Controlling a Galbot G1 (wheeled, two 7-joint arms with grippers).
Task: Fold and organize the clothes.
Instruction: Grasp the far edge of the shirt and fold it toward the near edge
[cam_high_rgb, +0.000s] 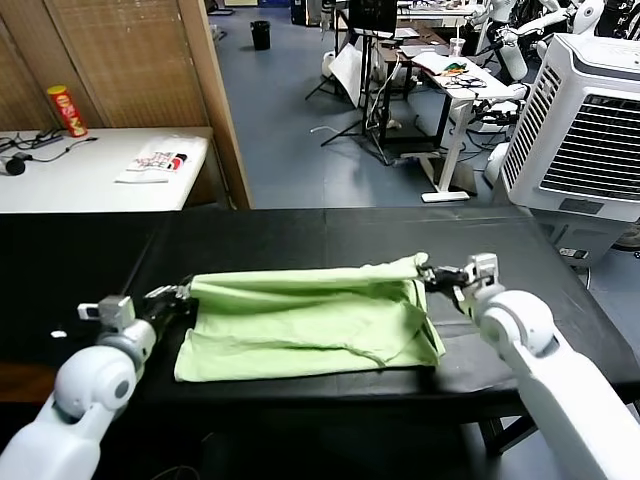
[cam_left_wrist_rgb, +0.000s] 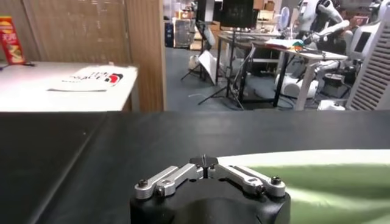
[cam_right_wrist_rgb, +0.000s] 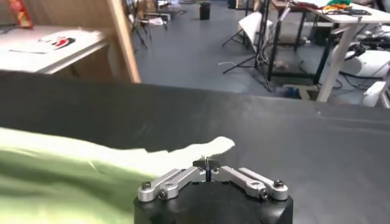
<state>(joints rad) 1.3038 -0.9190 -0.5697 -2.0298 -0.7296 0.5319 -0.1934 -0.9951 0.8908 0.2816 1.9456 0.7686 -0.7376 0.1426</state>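
Mid-fold: lime-green shirt (cam_high_rgb: 310, 318) lies across the black desk (cam_high_rgb: 300, 235), centre frame. Left hand (cam_high_rgb: 178, 294) and right hand (cam_high_rgb: 432, 274) each clenched on a far corner. Next, probably carry both corners evenly toward the near hem, then release.

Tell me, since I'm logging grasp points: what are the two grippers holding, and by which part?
Both hold the green shirt: the left gripper is shut on its far left edge, and the right gripper on its far right corner. That edge is raised between them.

No legible txt; can (cam_high_rgb: 66, 110), packet (cam_high_rgb: 155, 161) print unreadable.
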